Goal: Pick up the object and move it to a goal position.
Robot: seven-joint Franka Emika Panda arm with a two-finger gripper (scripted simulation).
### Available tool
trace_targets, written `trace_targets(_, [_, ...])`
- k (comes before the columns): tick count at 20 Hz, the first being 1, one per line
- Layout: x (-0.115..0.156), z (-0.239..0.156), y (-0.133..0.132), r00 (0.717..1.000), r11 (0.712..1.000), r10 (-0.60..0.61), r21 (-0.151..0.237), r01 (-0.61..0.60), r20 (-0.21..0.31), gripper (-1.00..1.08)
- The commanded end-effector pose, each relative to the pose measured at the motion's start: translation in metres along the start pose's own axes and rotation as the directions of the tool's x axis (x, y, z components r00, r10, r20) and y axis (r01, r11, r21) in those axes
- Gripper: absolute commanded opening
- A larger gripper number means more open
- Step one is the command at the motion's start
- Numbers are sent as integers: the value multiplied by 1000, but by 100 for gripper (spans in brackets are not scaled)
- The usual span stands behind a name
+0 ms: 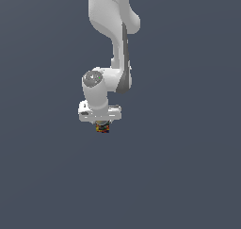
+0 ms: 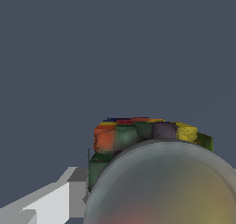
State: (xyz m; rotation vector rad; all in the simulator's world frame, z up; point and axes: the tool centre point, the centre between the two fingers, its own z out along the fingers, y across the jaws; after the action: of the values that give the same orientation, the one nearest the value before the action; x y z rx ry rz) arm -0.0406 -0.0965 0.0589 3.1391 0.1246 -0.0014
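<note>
- Between the fingers of the gripper (image 1: 102,125) sits the can (image 1: 102,127), its coloured label poking out just below the white hand
- Right at the wrist camera, the can (image 2: 152,172) fills much of the view: a grey metallic top, with red, orange, yellow, green and dark patches of label round its far rim
- Beside the can in that view, one finger (image 2: 78,184) lies against its side; the other finger is out of sight
- Pinched on the can is how the hand reads, fingers spread wide about the can's broad width
- Above the hand, the arm (image 1: 113,39) runs straight up out of the exterior view
- Beyond hand and can, only plain dark grey-blue background (image 1: 188,167) shows, and no surface touches the can
</note>
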Motion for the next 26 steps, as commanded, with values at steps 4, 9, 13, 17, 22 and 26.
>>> trace_targets(4, [1,1,0,1000,1000,0,0,0,-1,-100])
trace_targets(9, [0,0,0,1000,1000,0,0,0,-1,-100])
trace_targets(13, [4,-3,1,1000,1000,7,-6,-7,-10,-100])
trace_targets(17, [15,-11,5,999,999,31,-21,-32,-36,-100])
trace_targets(22, [37,-29,14,992,995,80,-52,-85,-94,-100])
trace_targets(26, [59,-51,24,979,986,131,-82,-145,-159,-100])
